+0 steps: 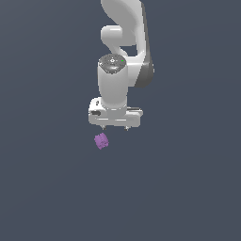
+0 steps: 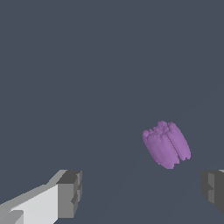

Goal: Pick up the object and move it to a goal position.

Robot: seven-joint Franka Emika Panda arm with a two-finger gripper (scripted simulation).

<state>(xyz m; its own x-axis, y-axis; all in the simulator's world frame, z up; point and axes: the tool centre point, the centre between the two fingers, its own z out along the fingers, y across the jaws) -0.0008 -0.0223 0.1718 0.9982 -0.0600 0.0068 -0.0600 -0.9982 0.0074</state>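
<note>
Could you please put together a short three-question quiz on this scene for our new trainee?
1. True or false: the white claw is clamped on the small purple lumpy piece.
2. In the exterior view, toward which side of the claw does the purple piece lie? A) left B) right
3. Fill in: the claw's dark fingertips stand ____.

Key: 1 false, the piece sits apart from the fingers. 2 A. 3 open.
</note>
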